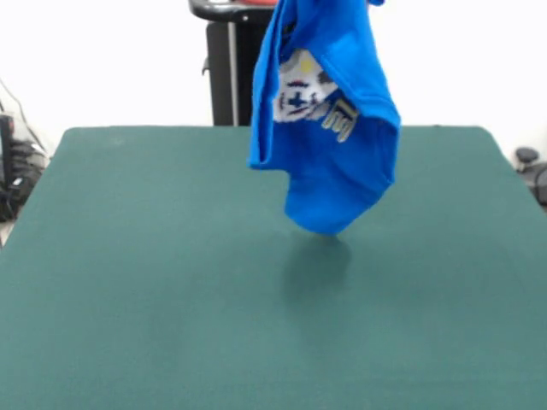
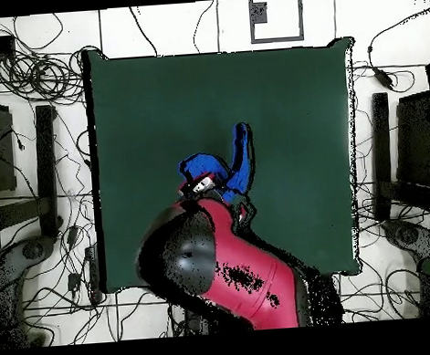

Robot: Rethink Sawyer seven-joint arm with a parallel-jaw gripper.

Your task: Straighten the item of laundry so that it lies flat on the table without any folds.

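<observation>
The blue T-shirt [image 1: 329, 128] hangs in the air above the green tabletop [image 1: 154, 282], bunched and folded on itself rather than spread out. In the front view it drops from the 12 o'clock edge of the picture, narrow at the top and widening into a rounded lower end that stops clear of the tabletop, with a faint shadow on the felt just below it. Part of the white print shows on the side toward 9 o'clock, crumpled, with a scrap of pale lettering beside it. Behind the shirt, at the far side, stands the black pedestal [image 1: 231, 64].

From overhead the shirt [image 2: 232, 168] shows as a small blue clump near the middle of the tabletop [image 2: 286, 97], slightly toward 6 o'clock. The red and black arm [image 2: 234, 270] reaches in from 6 o'clock and ends right at the shirt. The gripper is hidden: in the front view it lies above the picture's top edge, and from overhead the arm and cloth cover it, so I cannot tell how far apart its parts stand or exactly where it meets the shirt. Cables [image 2: 28, 74] lie on the floor around the tabletop.
</observation>
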